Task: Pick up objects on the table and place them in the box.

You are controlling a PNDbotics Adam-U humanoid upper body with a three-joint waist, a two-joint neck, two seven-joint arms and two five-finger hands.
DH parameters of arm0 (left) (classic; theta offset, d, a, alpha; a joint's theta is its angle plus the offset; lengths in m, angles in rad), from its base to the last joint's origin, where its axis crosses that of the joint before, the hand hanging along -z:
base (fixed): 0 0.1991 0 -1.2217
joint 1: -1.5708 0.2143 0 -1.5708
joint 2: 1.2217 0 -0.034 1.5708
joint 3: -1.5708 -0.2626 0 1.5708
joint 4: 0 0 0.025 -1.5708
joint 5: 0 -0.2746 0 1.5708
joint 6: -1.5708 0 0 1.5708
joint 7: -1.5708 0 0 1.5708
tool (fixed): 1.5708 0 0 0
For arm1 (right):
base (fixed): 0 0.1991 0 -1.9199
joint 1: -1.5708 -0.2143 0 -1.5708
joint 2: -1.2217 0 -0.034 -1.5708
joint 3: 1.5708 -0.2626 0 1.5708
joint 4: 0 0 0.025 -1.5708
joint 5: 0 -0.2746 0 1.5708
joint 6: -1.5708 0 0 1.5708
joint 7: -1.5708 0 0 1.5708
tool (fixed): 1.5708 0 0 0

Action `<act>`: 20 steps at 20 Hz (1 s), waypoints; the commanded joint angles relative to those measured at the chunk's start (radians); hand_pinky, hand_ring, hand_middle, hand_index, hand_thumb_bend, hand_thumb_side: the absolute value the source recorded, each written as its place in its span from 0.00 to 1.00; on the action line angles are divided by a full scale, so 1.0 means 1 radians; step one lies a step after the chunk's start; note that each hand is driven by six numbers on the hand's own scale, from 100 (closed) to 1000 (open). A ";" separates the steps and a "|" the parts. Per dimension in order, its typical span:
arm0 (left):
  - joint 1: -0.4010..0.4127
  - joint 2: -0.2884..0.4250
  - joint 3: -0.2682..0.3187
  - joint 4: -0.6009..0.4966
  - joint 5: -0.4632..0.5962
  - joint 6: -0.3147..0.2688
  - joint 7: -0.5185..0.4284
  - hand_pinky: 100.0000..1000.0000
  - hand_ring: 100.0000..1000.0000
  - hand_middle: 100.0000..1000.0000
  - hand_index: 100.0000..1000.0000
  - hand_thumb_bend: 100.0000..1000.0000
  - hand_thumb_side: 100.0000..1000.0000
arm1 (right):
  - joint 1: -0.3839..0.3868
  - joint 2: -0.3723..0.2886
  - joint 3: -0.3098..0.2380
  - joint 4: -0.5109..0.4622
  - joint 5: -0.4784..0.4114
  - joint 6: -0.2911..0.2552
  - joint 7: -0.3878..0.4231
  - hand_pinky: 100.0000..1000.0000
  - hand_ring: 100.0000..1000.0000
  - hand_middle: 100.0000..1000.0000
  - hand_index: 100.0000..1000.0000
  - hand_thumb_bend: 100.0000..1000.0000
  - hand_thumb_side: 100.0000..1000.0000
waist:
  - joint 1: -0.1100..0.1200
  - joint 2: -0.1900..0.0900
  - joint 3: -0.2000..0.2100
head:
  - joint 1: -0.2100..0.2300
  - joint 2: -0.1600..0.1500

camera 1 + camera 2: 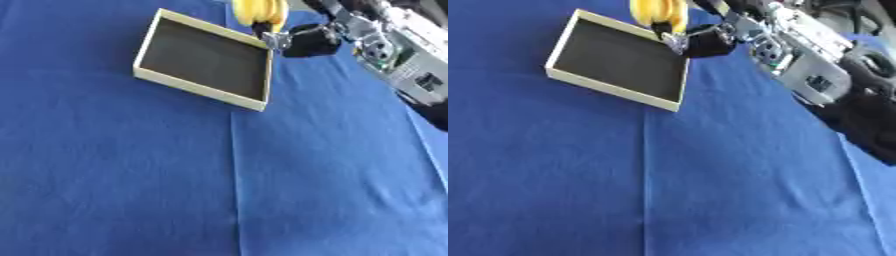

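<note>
Blue cloth [131, 190], covering the table: nearest the camera, bare, one crease line running down its middle.

Right hand [702, 40]: enters from the upper right on a silver and black forearm [811, 65]. Dark fingers [677, 39] reach to the far right corner of the box. They appear curled about the lower end of the yellow object, but the contact is blurred; read as a grip, with some doubt.

Yellow object [658, 11]: a single croissant-like shape, cut off by the top edge of both views. It sits at the box's far rim, just beyond it, whether lifted or resting on the cloth cannot be told.

Box [150, 42]: shallow, cream walls, dark floor, lying askew in the upper left. Nothing shows inside it.

Left hand: not in either view.

Progress, as a judgement: well along. The box holds no objects yet. One object is in hand at the rim and remains to be carried over the wall and released. No other loose objects show on the cloth.
</note>
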State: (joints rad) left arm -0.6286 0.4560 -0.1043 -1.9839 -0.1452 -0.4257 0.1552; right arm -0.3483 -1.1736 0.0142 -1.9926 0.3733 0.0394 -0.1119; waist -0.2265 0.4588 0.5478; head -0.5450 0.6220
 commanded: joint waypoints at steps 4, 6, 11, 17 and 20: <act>-0.020 -0.004 0.009 -0.016 0.009 -0.010 0.005 0.93 0.72 0.70 0.87 0.00 0.53 | -0.023 -0.008 0.013 -0.007 -0.030 0.036 -0.002 0.76 0.61 0.43 0.64 0.00 0.00 | 0.001 0.002 0.047 | -0.052 -0.028; -0.019 -0.009 0.012 -0.016 0.009 -0.010 0.006 0.93 0.72 0.70 0.87 0.00 0.53 | -0.017 -0.001 0.025 -0.007 -0.013 0.044 0.016 0.77 0.63 0.45 0.66 0.00 0.00 | 0.001 0.011 0.055 | -0.055 -0.033; -0.015 -0.020 0.016 -0.016 0.011 -0.006 0.008 0.93 0.72 0.70 0.87 0.00 0.53 | 0.001 0.019 0.038 -0.007 0.018 0.047 0.048 0.77 0.65 0.48 0.68 0.00 0.00 | 0.000 0.026 0.057 | -0.056 -0.046; -0.012 -0.024 0.019 -0.016 0.011 -0.003 0.009 0.94 0.72 0.70 0.87 0.00 0.53 | 0.015 0.031 0.054 -0.007 0.058 0.037 0.094 0.77 0.69 0.54 0.72 0.00 0.00 | 0.000 0.032 0.053 | -0.047 -0.051; -0.011 -0.024 0.019 -0.016 0.010 -0.003 0.008 0.94 0.72 0.70 0.87 0.00 0.53 | 0.018 0.032 0.054 -0.007 0.089 0.063 0.122 0.77 0.77 0.69 0.81 0.00 0.00 | 0.000 0.032 0.054 | -0.049 -0.051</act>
State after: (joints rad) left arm -0.6336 0.4210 -0.0947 -1.9839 -0.1385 -0.4302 0.1608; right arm -0.3246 -1.1206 0.0762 -1.9924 0.4454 0.0958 -0.0013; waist -0.2365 0.5112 0.6030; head -0.5922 0.5867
